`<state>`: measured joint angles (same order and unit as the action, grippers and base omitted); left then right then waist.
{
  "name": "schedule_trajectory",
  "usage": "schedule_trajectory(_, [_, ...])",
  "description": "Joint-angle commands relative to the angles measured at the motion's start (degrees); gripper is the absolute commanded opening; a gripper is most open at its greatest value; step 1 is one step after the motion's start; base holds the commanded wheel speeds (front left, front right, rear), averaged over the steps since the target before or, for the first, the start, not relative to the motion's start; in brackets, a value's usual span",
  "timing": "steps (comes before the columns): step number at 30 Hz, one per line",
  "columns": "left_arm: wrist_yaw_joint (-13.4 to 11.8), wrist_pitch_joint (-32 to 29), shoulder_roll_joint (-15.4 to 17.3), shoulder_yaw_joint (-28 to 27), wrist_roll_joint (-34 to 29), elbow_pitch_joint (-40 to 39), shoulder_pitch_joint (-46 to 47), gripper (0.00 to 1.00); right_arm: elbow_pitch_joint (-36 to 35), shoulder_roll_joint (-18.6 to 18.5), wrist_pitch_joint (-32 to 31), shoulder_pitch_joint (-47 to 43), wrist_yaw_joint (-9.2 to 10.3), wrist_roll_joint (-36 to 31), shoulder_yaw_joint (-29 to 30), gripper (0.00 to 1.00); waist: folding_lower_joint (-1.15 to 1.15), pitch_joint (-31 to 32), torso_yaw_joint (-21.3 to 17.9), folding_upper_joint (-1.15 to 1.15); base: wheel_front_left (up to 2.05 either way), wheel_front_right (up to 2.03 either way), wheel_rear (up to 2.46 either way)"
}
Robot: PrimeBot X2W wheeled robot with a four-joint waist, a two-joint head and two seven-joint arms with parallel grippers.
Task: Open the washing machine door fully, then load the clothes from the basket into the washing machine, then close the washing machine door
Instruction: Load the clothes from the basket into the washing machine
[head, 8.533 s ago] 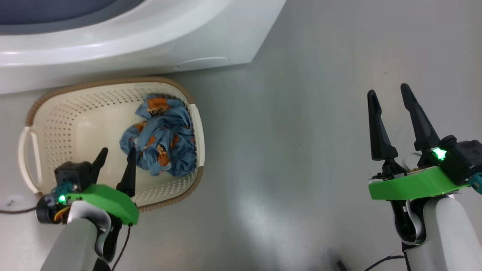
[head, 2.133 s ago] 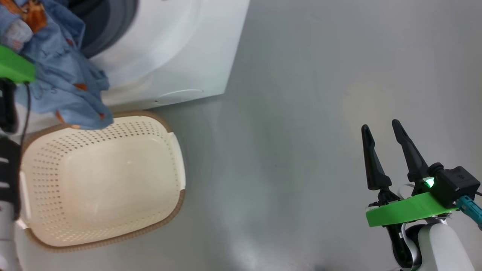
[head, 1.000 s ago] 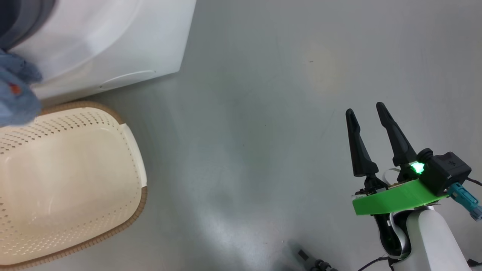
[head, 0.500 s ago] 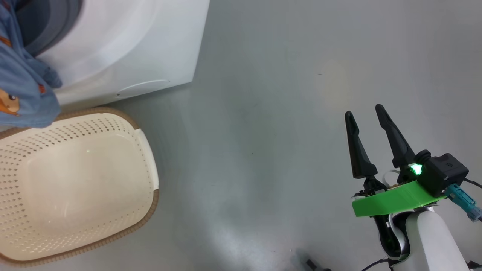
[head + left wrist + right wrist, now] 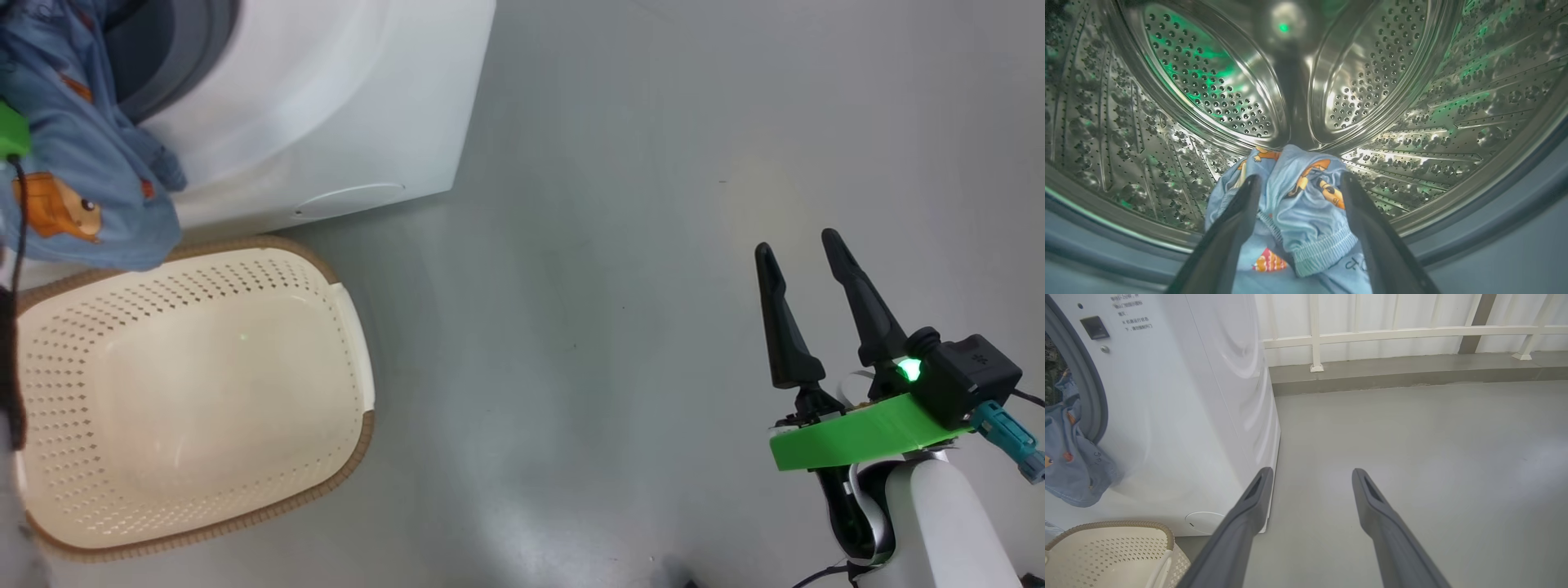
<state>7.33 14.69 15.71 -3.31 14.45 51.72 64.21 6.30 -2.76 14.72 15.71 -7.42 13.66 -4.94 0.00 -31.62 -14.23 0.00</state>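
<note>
Left gripper (image 5: 1301,177) newly spread around clothes (image 5: 1310,222)

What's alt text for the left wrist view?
Light-blue cartoon-print clothes lie bunched at the mouth of the steel perforated drum, between the spread dark fingers of the open left end effector. The fabric trails out over the grey gasket.

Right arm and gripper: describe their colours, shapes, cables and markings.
The right gripper has two long, tapering black fingers on a bright green wrist plate. Beside them sits a black box with a glowing green light and a teal connector. The forearm is white, with a black cable at its base.
</note>
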Motion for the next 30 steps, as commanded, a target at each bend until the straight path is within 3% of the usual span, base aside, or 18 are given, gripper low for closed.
schedule_trajectory(1, [0.1, 0.3, 2.1, -1.2, 0.7, -2.6, -2.1, 1.0, -1.2, -0.4, 0.3, -1.5, -0.07, -0.5, -0.7, 1.0, 0.0, 0.5, 0.6, 0.0, 0.0, 0.0, 0.0])
schedule_trajectory(30, [0.2, 0.3, -6.6, -1.8, 1.0, -26.9, -28.0, 1.0, -1.4, -3.8, 0.3, -4.2, -0.07, -1.0, 2.3, 1.0, 0.0, 6.3, 8.3, 0.0, 0.0, 0.0, 0.0])
